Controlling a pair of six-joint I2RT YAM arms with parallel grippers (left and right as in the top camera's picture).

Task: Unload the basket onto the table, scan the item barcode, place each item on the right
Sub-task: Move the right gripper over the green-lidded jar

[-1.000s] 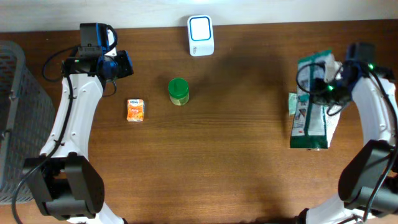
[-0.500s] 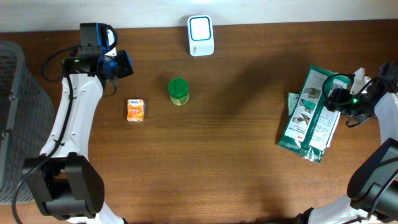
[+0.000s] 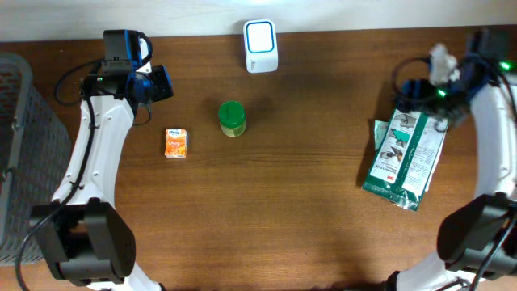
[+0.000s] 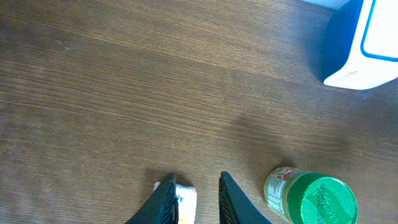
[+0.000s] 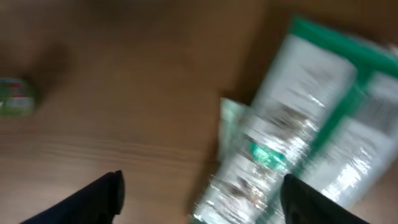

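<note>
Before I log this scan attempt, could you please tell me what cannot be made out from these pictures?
- Barcodes on the bag, jar and orange carton: too small overhead.
- Bag's print, right wrist: motion-blurred.
- Carton, left wrist: cut off by the bottom edge, partly hidden by the left gripper.
- Scanner, left wrist: cut off at the right edge.

Mock shop checkout: barcode scanner (image 3: 261, 46), wire basket (image 3: 10, 162), green packet (image 3: 404, 158).

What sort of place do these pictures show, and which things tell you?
Probably a mock shop checkout on a wooden table: a white box-shaped barcode scanner, packaged goods such as a green-and-white plastic packet and a green-lidded jar, and a grey wire basket.
</note>
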